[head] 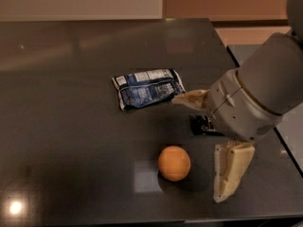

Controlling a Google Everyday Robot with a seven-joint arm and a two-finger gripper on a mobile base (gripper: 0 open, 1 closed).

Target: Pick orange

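Tabletop point(71, 126) of dark, glossy material fills most of the camera view, and on its near part, a little right of centre, lies the orange point(174, 163), a small round fruit with smooth matte skin. It sits alone on the surface, touching nothing.

The robot's two-finger gripper point(196, 149) comes in from the right on a thick grey arm point(265, 86) and hangs low over the table. Its two cream-coloured fingers are spread wide apart and hold nothing. One finger point(191, 100) points left at the far side, its tip near the lower right corner of a crumpled blue and white plastic snack bag point(149, 87). The other finger point(231, 170) points down toward the near edge of the table, just beside the orange on its right, with a narrow strip of bare table between them.

The orange therefore lies at the left of the gap between the fingers, closer to the near finger, and apart from both.

A black candy bar wrapper point(202, 125) lies behind the orange, largely hidden by the grey gripper body.
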